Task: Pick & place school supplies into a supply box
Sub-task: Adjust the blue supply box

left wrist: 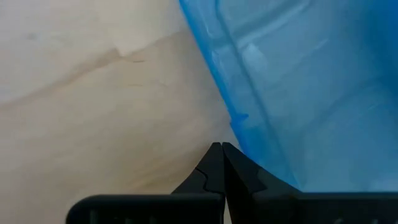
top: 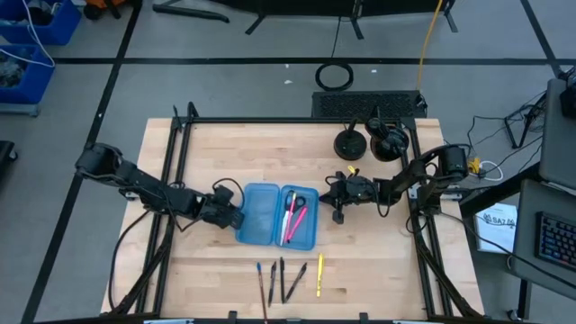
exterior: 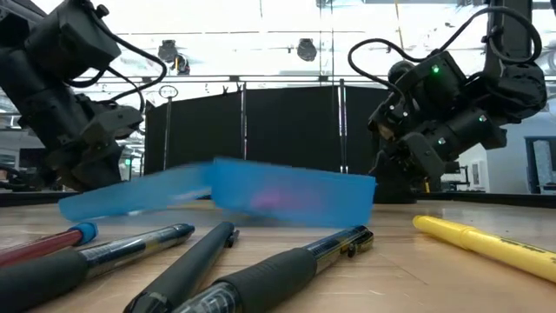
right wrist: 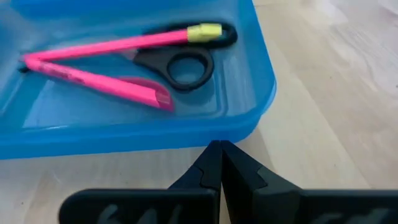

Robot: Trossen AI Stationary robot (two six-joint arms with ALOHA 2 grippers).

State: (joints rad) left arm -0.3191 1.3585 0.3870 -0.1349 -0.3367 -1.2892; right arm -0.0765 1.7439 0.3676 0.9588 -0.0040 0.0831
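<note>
The translucent blue supply box [top: 277,216] lies open at mid-table; its left half [top: 256,214] is bare. The right half [right wrist: 249,93] holds two pink pens [right wrist: 93,84], one with a yellow tip [right wrist: 202,31], and black-handled scissors [right wrist: 180,65]. Several dark pens [top: 283,279] and a yellow one [top: 319,274] lie loose near the near edge. My left gripper [left wrist: 221,146] is shut, its tips at the box's left rim [left wrist: 239,118]. My right gripper [right wrist: 221,143] is shut, just right of the box's right wall, near a corner. My left gripper's shut fingertips [left wrist: 231,152] point steeply down from the table's left at the outer rim of the box's left half [left wrist: 239,118]; I cannot tell whether they touch it.
Two black round objects [top: 349,144] [top: 389,142] stand at the far right of the table. Black frame rails [top: 180,153] run along the table's left and right sides. The loose pens [exterior: 287,265] [exterior: 486,243] fill the near middle, in front of the box.
</note>
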